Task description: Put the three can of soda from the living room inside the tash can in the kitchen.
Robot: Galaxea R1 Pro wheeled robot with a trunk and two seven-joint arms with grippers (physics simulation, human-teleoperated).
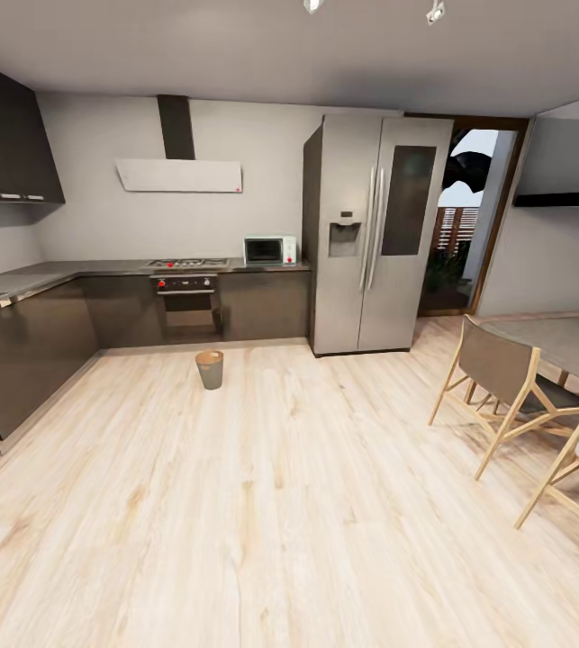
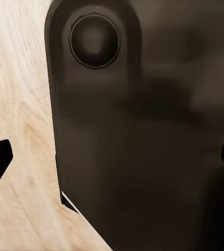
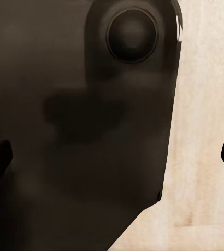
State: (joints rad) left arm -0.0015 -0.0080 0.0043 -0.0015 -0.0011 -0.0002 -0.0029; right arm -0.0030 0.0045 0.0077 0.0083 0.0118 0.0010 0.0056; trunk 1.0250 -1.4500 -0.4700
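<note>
tash can (image 1: 209,369) on kitchen floor (image 1: 262,504) — far ahead

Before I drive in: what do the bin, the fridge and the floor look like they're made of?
Trash can: pale grey outside, orange-brown inside, matte; material unclear at this distance. Fridge: brushed steel look, silver-grey with soft sheen. Floor: pale wood planks, visible grain, slight gloss.

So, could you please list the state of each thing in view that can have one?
tash can: upright on the wood floor, open-topped, contents not visible from here.
fridge: both doors shut.
oven: door shut.
microwave: door shut.
left gripper: fingertips wide apart, nothing between them.
right gripper: fingertips wide apart, nothing between them.
</note>
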